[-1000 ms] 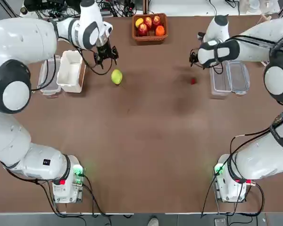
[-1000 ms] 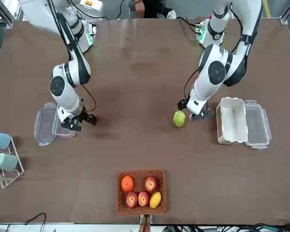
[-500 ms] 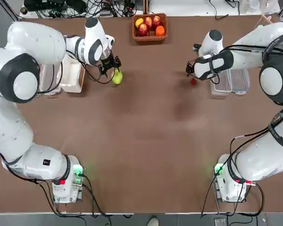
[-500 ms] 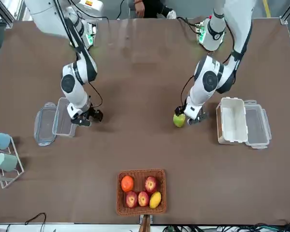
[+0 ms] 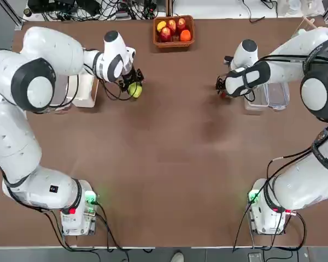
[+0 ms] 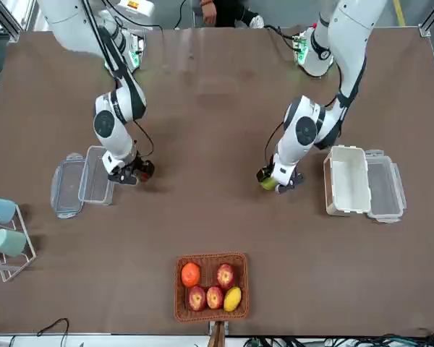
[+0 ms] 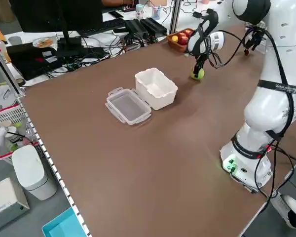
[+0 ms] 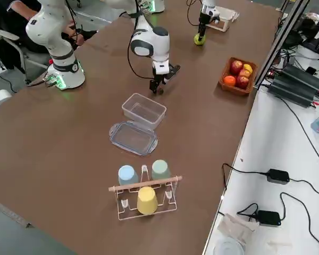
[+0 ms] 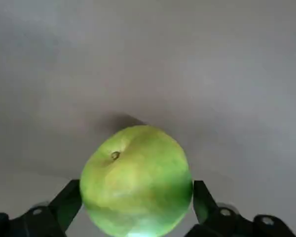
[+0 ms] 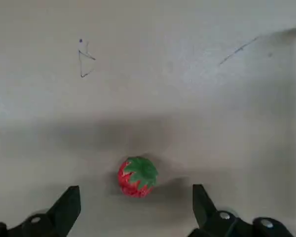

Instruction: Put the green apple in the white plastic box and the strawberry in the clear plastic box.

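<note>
The green apple point(image 5: 135, 90) rests on the brown table, to the right of the white plastic box point(image 5: 82, 83). My left gripper point(image 5: 132, 83) is down over it and open; in the left wrist view the apple point(image 9: 136, 177) fills the gap between the fingers point(image 9: 69, 202). The strawberry point(image 10: 137, 177) lies on the table between the open fingers of my right gripper point(image 10: 136, 192), touching neither. In the top view the right gripper point(image 5: 223, 90) stands just left of the clear plastic box point(image 5: 255, 102) and mostly hides the berry.
A wicker basket point(image 5: 174, 39) with red apples, an orange fruit and a yellow one stands at the table's far edge. A clear lid point(image 7: 128, 106) lies beside the white box and another beside the clear box. A cup rack point(image 8: 143, 194) stands farther off.
Both grippers came down onto their fruits: the left moved from above and behind the apple to straddle it, and the right shifted towards the strawberry and lowered around it.
</note>
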